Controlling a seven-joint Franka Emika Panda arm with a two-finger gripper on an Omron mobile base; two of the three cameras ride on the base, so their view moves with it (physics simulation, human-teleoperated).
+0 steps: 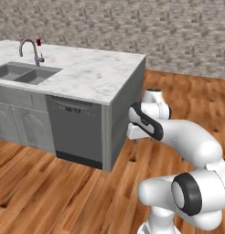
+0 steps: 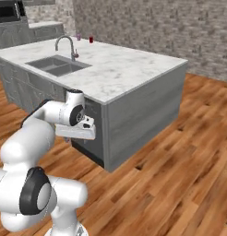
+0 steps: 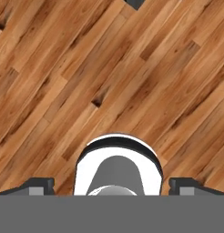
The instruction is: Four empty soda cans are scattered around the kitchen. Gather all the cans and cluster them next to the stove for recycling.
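Cans (image 1: 39, 42), small, red and pinkish, by faucet (image 1: 29, 50).

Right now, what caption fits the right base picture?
Arm waits by the island; two cans stand behind the sink.

kitchen island (image 1: 93, 80) with the robot arm (image 1: 187, 141) folded beside it.
marble top holds a double sink (image 1: 23, 73) and faucet (image 1: 32, 50); a small red can (image 1: 39, 42) stands at the far edge. wooden floor (image 1: 50, 192).
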